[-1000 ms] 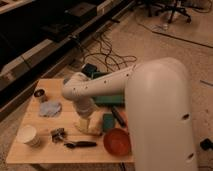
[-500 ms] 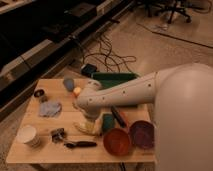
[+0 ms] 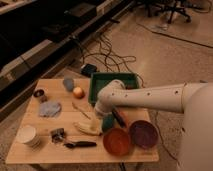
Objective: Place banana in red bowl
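Arm has swung rightward, uncovering the purple bowl. Hand hangs spread over the banana, which lies on the worktop just left of the red bowl. Grasp likely next.

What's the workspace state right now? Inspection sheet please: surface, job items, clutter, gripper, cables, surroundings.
Surface: wooden table, crowded.
Job's things: banana lying on the table, left of the red bowl; the bowl looks empty.
Clutter: purple bowl, green tray, orange fruit, blue cloth, white cup, black tool.
Grippers: gripper open, low over the banana's right end; contact unclear.
Cables: black cables on the floor behind the table.
Surroundings: shelving to the left, office chair far back.
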You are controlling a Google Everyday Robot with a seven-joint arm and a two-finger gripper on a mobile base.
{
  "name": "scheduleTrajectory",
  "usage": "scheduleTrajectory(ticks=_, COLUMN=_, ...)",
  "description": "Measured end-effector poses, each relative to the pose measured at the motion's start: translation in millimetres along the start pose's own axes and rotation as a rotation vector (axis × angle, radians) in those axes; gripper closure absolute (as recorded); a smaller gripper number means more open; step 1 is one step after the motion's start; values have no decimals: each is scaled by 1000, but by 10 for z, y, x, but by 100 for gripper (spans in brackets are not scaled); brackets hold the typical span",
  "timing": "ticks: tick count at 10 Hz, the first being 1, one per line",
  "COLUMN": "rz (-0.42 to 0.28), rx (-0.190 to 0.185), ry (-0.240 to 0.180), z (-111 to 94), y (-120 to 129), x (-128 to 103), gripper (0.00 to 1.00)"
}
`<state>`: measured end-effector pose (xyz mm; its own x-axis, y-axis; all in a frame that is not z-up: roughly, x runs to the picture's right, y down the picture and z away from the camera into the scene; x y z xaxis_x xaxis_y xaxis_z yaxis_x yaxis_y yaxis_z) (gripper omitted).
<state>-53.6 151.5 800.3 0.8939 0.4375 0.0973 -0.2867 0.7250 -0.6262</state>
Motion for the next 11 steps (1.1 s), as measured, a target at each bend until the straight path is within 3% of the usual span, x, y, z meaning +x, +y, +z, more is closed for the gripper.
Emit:
scheduleTrajectory(ticks=1, rz=-33, rx=-21, ry=-31, z=27, y=-34, x=-80, gripper=20)
scheduleTrajectory(ticks=5, rz=-99, rx=-93, ry=-70, z=173, y=-132, x=-323, gripper=20)
scheduleTrajectory(ticks=9, rz=-167, rx=-150, ry=-64, z=357, y=-71, x=-695, gripper=20)
scheduleTrajectory(ticks=11, rz=-176, rx=-166, ry=-38, z=357, y=-28, x=-764, gripper=20)
